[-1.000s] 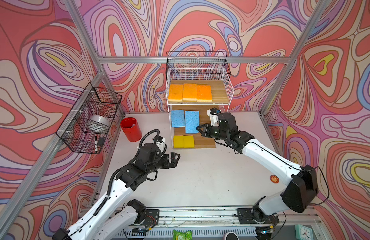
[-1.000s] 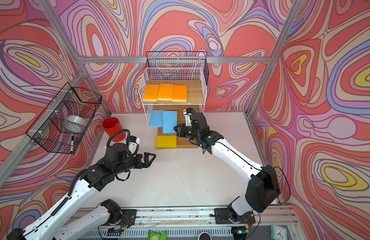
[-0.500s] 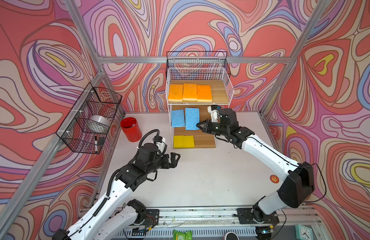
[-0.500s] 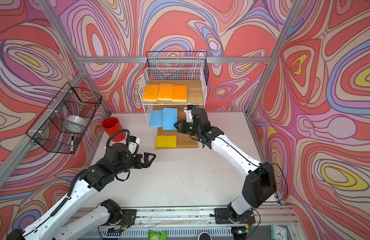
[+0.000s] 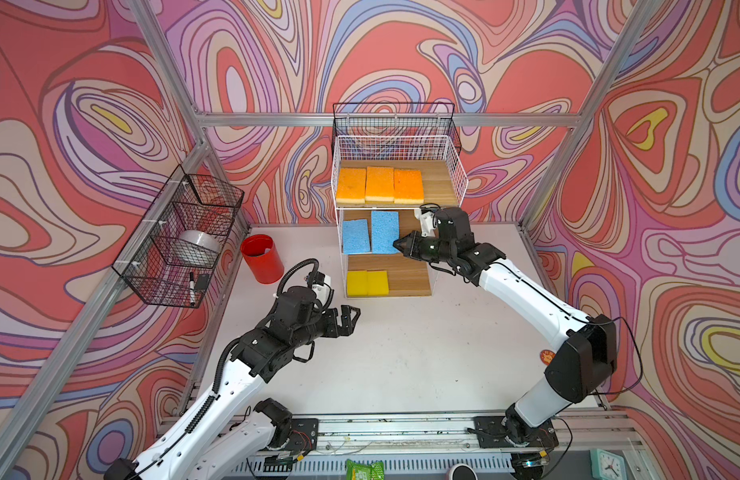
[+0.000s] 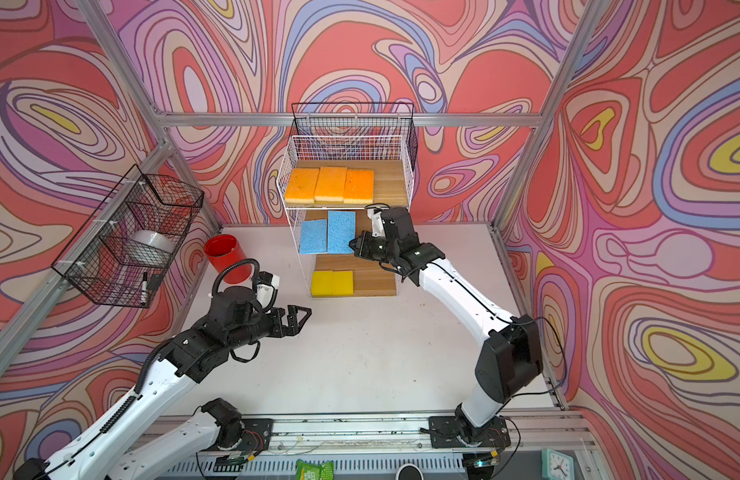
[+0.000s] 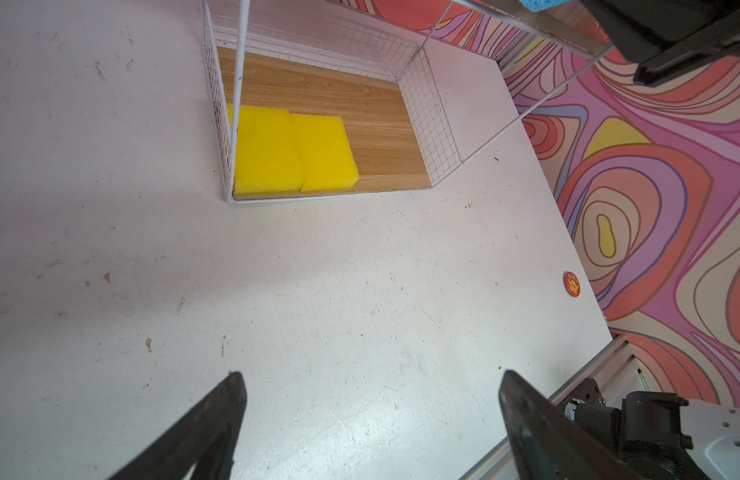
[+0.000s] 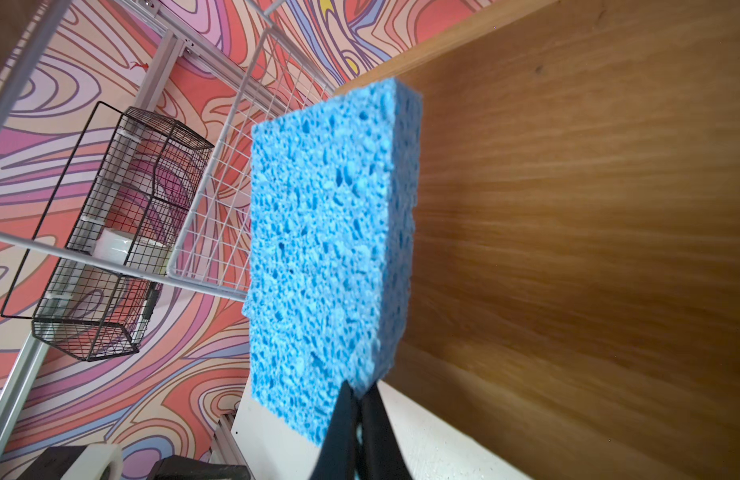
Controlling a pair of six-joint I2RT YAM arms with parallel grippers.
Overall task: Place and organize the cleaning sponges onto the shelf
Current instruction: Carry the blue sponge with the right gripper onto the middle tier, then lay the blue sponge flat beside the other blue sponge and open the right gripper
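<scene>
We see a white table with the tall white wire shelf at its back. Our left gripper hangs over the table, fingers spread wide. Our right gripper reaches into the middle tier and pinches a corner of a blue sponge. A second blue sponge lies just beside it. Three orange sponges sit in a row on the top board. Two yellow sponges lie side by side on the bottom board.
</scene>
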